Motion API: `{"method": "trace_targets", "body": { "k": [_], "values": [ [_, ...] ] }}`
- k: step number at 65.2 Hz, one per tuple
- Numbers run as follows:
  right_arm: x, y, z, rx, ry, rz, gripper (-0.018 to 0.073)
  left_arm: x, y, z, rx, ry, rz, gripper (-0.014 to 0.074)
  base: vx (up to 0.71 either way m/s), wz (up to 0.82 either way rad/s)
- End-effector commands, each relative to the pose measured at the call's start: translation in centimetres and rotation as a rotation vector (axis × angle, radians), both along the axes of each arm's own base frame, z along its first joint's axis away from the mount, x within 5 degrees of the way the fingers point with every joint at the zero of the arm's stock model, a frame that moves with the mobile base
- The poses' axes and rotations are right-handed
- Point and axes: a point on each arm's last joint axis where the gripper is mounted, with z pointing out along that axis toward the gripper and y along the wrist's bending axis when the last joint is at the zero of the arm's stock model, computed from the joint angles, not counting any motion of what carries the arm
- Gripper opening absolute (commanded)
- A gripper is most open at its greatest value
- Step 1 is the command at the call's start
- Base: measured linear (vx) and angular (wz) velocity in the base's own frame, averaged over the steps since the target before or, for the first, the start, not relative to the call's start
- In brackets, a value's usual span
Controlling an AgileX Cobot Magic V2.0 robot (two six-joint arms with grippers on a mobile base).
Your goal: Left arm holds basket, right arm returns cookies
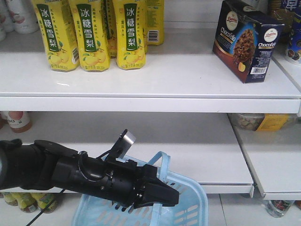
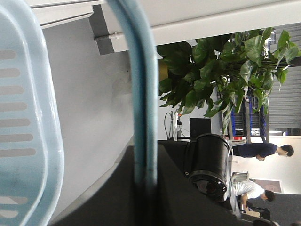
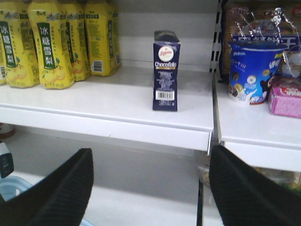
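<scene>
The navy cookies box (image 1: 244,40) stands upright on the upper white shelf (image 1: 155,77) at the right; in the right wrist view it (image 3: 165,70) faces me end-on, barcode forward. My left gripper (image 1: 162,193) is shut on the arched handle (image 1: 164,162) of the light blue basket (image 1: 190,207) and holds it below the lower shelf. In the left wrist view the handle (image 2: 143,94) runs down into the closed jaws of the left gripper (image 2: 145,188), with the basket rim (image 2: 28,117) at the left. My right gripper (image 3: 150,188) is open and empty, below and in front of the cookies.
Yellow drink cartons (image 1: 94,33) stand at the upper shelf's left. A blue cup (image 3: 254,70) and a pink box (image 3: 287,96) sit on the adjoining shelf at the right. A lower shelf (image 1: 211,160) juts above the basket. Bottles (image 1: 28,200) stand at the bottom left.
</scene>
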Motion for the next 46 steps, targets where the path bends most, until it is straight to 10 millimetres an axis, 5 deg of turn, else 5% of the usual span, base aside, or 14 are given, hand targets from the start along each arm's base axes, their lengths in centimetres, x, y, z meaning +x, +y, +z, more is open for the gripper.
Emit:
{"method": "trace_targets", "body": {
  "k": [1,8,28,46],
  "values": [
    [0.0,0.0,-1.3,0.028,-0.109,-0.003,0.0508,0.0,-0.2,2.7,-0.106,-0.049,0.003,-0.0006,0.00,0.00],
    [-0.6,0.0,-4.1,0.091,-0.189,0.014,0.0508,0.0,-0.2,2.7,-0.106,-0.049,0.003,-0.0006,0.00,0.00],
    [4.3,0.7,-11.1,0.056,0.018,-0.010,0.0508,0.0,-0.1,2.6,-0.100,-0.050,0.003,-0.0006,0.00,0.00],
    [5.0,0.7,-11.0,0.080,-0.052,-0.019,0.0508,0.0,-0.1,2.6,-0.100,-0.050,0.004,-0.0006,0.00,0.00]
  ]
}}
